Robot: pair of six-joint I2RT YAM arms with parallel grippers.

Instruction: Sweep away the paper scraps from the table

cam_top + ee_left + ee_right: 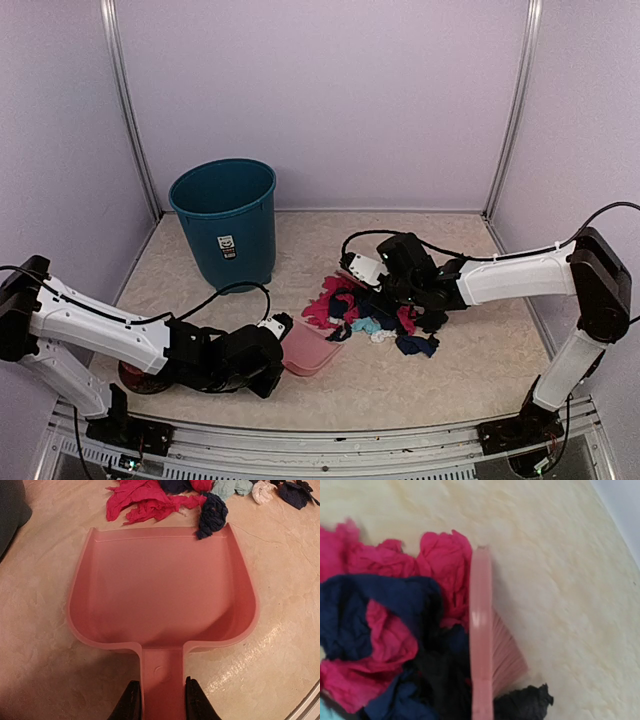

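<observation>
Evidently light, soft crumpled paper scraps (pixel 375 320) suit brushing, not pinching; my left gripper (pixel 162 702) clamps the pink plastic dustpan (pixel 160 590); right gripper (pixel 378 290): closed on the pink brush.

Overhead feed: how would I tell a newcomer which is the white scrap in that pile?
From the teal bin, look right to the pile of paper scraps at mid-table. On its near edge, between a light teal scrap and a dark blue scrap, sits the white scrap, the only white piece there.

Lilac walls (pixel 320 100) meet at metal corner posts (pixel 130 110).
</observation>
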